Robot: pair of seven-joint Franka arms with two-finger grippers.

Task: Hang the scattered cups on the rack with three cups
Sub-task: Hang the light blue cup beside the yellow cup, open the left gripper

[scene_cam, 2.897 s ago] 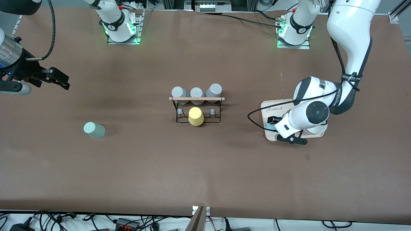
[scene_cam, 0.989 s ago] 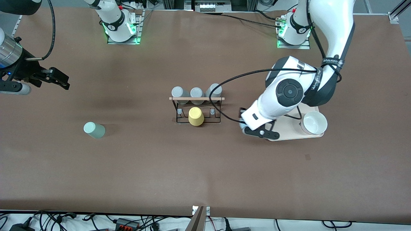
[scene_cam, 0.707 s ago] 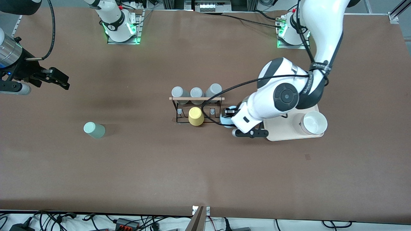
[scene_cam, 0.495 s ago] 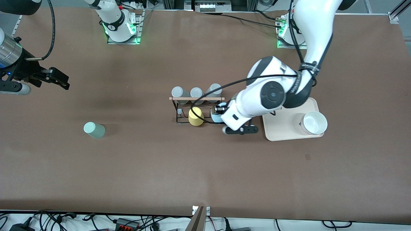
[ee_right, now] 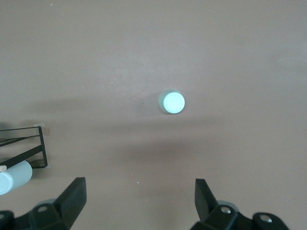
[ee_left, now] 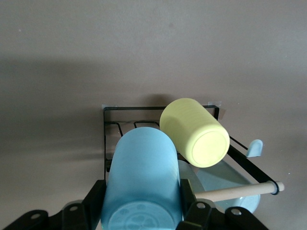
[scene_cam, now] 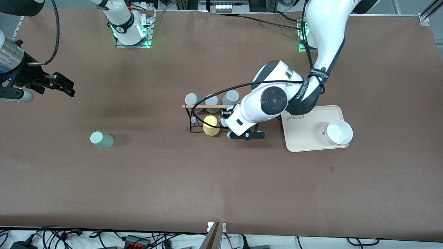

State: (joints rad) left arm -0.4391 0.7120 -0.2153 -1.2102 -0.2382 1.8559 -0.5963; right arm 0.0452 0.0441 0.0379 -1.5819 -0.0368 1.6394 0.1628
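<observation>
My left gripper (scene_cam: 226, 119) is shut on the light blue cup (ee_left: 143, 182) and holds it over the rack's (scene_cam: 188, 119) end toward the left arm, close beside the yellow cup (scene_cam: 211, 125). The rack (ee_left: 111, 139) is black wire with a wooden rod (scene_cam: 200, 106) across its top. Three grey cups (scene_cam: 211, 99) sit on it. The mint-green cup (scene_cam: 101, 140) stands alone toward the right arm's end of the table and also shows in the right wrist view (ee_right: 172, 102). My right gripper (scene_cam: 65, 86) waits open and empty, high over that end.
A beige tray (scene_cam: 304, 135) with a white bowl (scene_cam: 339, 132) on it lies toward the left arm's end, beside the rack. The left arm's black cable loops over the rack. The rack's corner (ee_right: 41, 143) shows in the right wrist view.
My left arm has carried the light blue cup from over the tray across to the rack, beside the yellow cup. The right arm and the mint-green cup have not moved.
</observation>
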